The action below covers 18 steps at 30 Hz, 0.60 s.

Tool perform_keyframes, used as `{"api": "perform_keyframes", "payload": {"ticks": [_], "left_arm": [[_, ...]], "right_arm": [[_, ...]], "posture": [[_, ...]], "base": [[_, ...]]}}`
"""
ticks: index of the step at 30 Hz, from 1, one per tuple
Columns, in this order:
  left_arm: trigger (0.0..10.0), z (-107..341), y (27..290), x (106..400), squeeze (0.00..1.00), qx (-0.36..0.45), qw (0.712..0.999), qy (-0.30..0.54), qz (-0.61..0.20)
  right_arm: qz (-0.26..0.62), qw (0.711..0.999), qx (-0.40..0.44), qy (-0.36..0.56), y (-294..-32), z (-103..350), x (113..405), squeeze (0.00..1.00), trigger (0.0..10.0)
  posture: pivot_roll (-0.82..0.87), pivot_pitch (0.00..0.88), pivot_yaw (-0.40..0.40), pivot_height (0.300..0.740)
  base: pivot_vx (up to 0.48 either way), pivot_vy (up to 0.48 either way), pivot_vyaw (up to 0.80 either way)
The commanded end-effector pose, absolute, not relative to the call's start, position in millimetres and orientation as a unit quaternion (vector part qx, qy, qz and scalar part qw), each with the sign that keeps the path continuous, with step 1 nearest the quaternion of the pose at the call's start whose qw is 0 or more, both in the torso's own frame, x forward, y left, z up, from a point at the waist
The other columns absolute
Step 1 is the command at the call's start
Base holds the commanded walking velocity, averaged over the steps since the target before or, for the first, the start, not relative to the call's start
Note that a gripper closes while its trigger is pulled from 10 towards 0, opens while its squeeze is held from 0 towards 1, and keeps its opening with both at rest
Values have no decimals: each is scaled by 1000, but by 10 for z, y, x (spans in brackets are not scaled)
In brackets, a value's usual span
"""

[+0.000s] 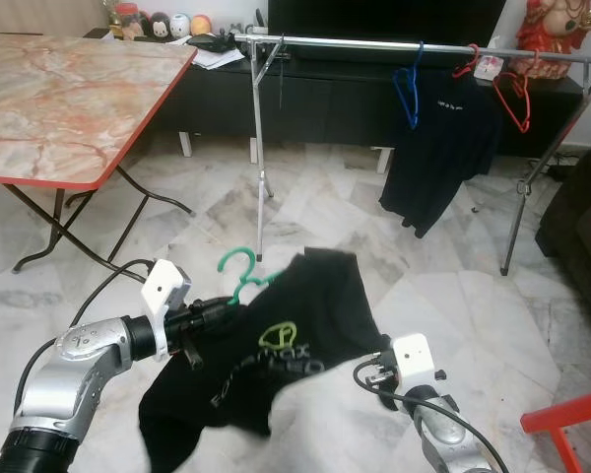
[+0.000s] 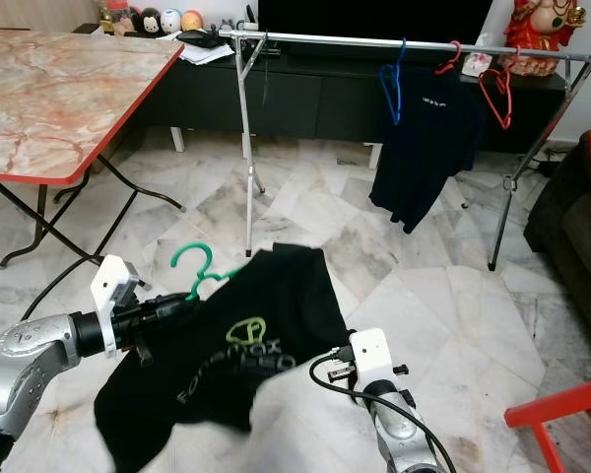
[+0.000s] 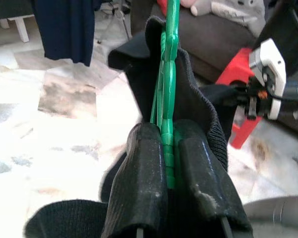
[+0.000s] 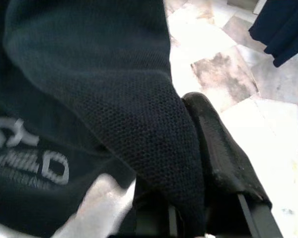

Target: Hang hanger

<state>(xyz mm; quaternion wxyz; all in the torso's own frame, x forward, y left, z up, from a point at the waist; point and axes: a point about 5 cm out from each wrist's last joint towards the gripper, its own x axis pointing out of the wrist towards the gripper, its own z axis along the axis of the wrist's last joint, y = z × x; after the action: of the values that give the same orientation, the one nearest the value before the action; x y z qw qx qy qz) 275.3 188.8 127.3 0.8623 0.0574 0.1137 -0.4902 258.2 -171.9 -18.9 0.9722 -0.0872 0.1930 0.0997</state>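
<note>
A green hanger (image 1: 238, 264) sits inside the collar of a black T-shirt (image 1: 295, 325) with a green logo, held low over the marble floor. My left gripper (image 1: 220, 307) is shut on the hanger just below its hook; in the left wrist view the green hanger (image 3: 167, 99) runs between the two fingers (image 3: 139, 183). My right gripper (image 4: 188, 124) is shut on the shirt's other edge, and black fabric (image 4: 114, 74) drapes over one finger. The silver clothes rail (image 1: 374, 43) stands ahead, beyond the shirt.
On the rail hang a blue hanger (image 1: 407, 84), red hangers (image 1: 514, 99) and a dark shirt (image 1: 438, 148). A marble-top folding table (image 1: 59, 99) stands to the left. A red stool (image 1: 571, 424) and a dark sofa (image 1: 583, 217) are on the right.
</note>
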Motion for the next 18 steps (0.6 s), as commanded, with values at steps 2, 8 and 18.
{"api": "perform_keyframes", "payload": {"ticks": [2,8,18], "left_arm": [[10000,1265,1884,2718,0,110,842,130,-511],[10000,1251,1958,2668,0,125,822,157,-533],[10000,1251,2094,2772,0,153,845,152,-490]], "right_arm": [[119,968,-99,197,-1835,-145,2623,0,10000],[165,958,-119,202,-1987,-67,2671,0,10000],[291,918,-119,243,-2035,-124,2522,0,10000]], "posture": [[12,20,-74,740],[8,23,-78,740],[8,25,-88,740]], "base": [[0,0,0],[0,0,0],[0,0,0]]}}
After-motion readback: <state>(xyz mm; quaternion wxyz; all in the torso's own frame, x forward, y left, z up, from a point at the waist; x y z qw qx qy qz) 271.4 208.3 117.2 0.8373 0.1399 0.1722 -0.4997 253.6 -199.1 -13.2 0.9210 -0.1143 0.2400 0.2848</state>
